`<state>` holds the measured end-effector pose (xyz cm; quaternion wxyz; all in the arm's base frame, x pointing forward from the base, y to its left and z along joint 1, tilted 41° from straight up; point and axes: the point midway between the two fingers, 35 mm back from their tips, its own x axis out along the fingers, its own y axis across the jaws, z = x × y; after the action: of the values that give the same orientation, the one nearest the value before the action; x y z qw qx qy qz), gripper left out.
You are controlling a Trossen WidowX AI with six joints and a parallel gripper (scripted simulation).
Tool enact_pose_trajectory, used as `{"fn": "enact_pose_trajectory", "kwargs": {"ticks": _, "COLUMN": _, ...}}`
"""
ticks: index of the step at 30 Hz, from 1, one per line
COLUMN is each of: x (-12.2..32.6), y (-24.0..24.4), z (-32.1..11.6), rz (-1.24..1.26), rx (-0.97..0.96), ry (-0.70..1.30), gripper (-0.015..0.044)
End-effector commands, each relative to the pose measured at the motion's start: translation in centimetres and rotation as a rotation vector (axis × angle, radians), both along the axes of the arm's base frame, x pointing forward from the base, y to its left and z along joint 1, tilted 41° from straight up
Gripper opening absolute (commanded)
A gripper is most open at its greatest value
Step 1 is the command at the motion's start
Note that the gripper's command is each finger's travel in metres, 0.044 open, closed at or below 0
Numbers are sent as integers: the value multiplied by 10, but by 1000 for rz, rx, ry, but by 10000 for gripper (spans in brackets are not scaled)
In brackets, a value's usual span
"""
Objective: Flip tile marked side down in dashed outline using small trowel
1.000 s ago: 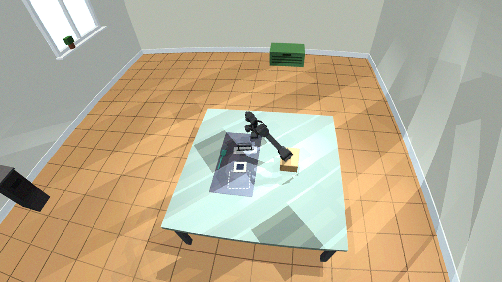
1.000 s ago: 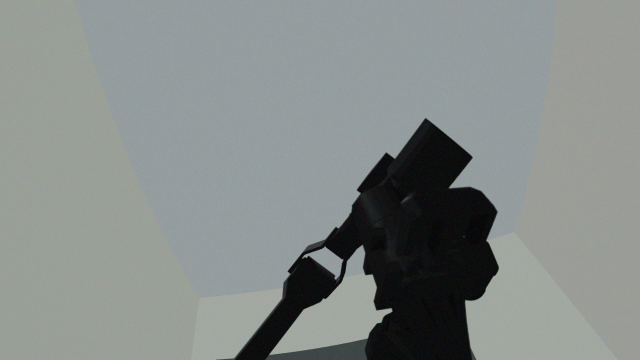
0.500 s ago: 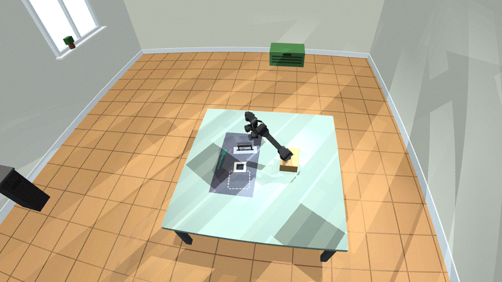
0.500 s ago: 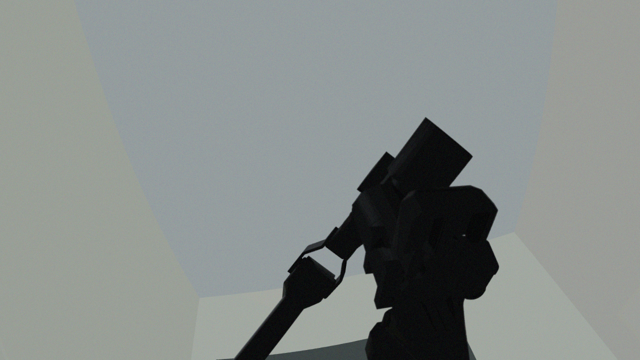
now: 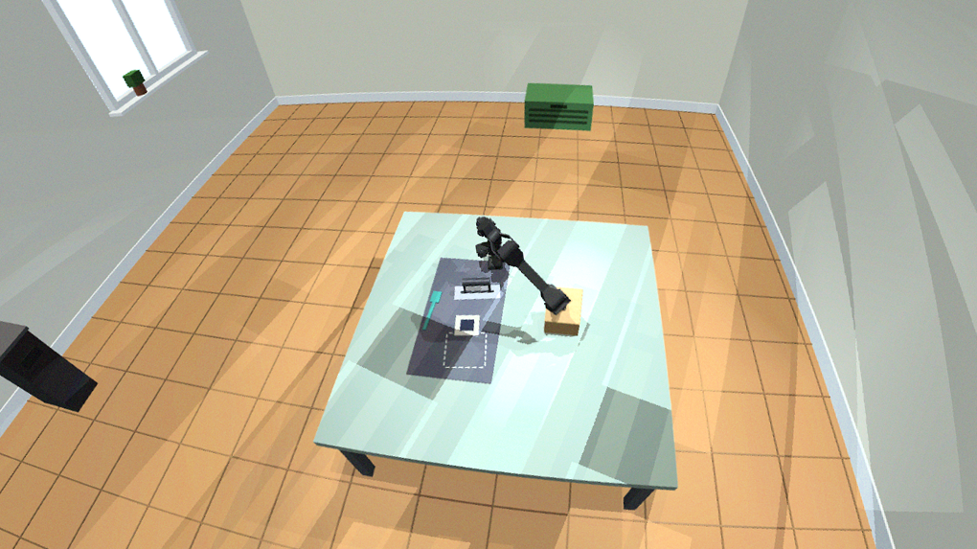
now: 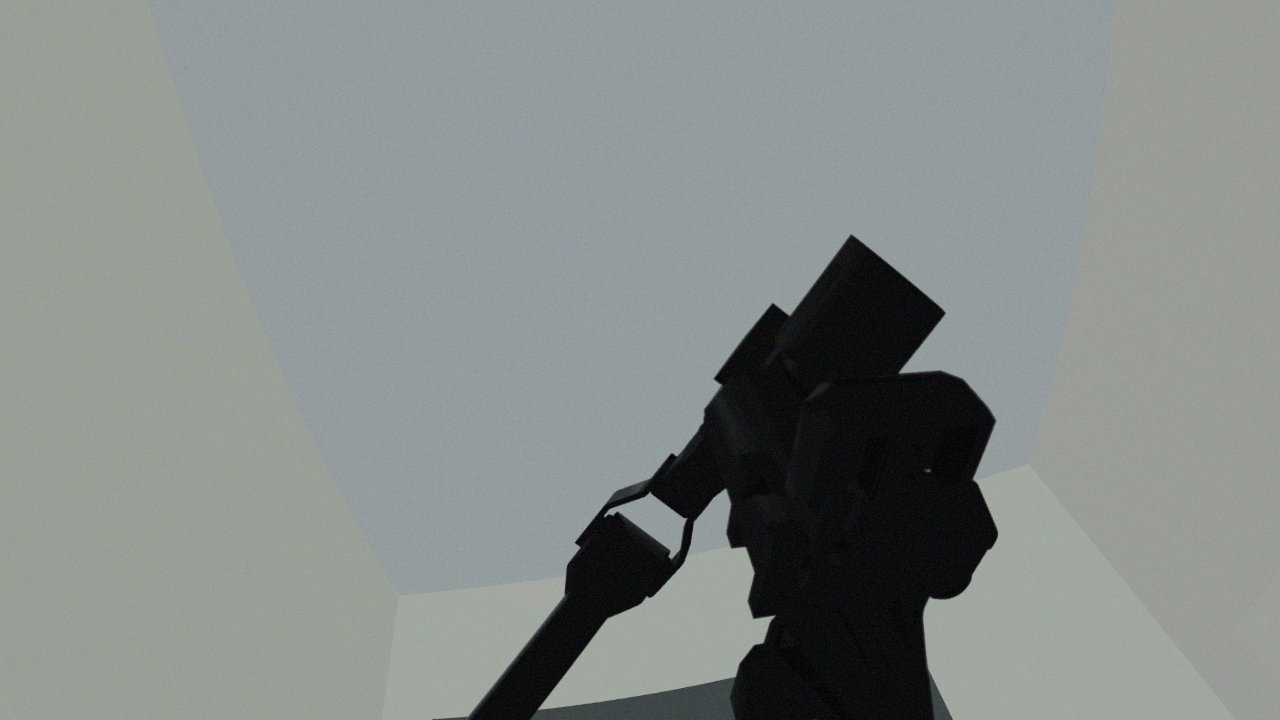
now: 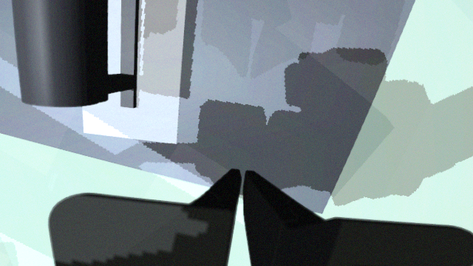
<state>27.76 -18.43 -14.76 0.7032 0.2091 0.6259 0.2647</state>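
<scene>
The trowel point(image 5: 464, 294) point(image 7: 52, 55), a white plate with a black bar handle, lies on the grey mat point(image 5: 423, 362) point(image 7: 314, 140). The tile point(image 5: 467, 325), white with a dark blue square facing up, lies at the far edge of the dashed outline point(image 5: 475, 366). My gripper point(image 7: 241, 178) is shut with nothing between its fingertips. In the wrist view the trowel's handle is up and to the left of the fingertips. In the top view the fingers are too small to make out, and the exterior view does not show the fingertips clearly.
A teal flat-bladed tool point(image 5: 435, 297) with a thin handle lies along the mat's left side. The arm's base stands on a wooden block point(image 5: 563, 329) right of the mat. The pale green table point(image 5: 498, 427) bears everything. Shadows fall across the mat.
</scene>
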Motion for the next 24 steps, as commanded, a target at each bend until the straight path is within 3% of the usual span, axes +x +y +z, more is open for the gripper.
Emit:
{"fn": "enact_pose_trajectory", "kwargs": {"ticks": 1, "x": 0, "y": 0, "z": 0, "rz": 0, "rx": 0, "ry": 0, "gripper": 79}}
{"fn": "enact_pose_trajectory", "kwargs": {"ticks": 2, "x": 0, "y": 0, "z": 0, "rz": 0, "rx": 0, "ry": 0, "gripper": 100}}
{"fn": "enact_pose_trajectory", "kwargs": {"ticks": 23, "x": 0, "y": 0, "z": 0, "rz": 0, "rx": 0, "ry": 0, "gripper": 100}}
{"fn": "enact_pose_trajectory", "kwargs": {"ticks": 24, "x": 0, "y": 0, "z": 0, "rz": 0, "rx": 0, "ry": 0, "gripper": 74}}
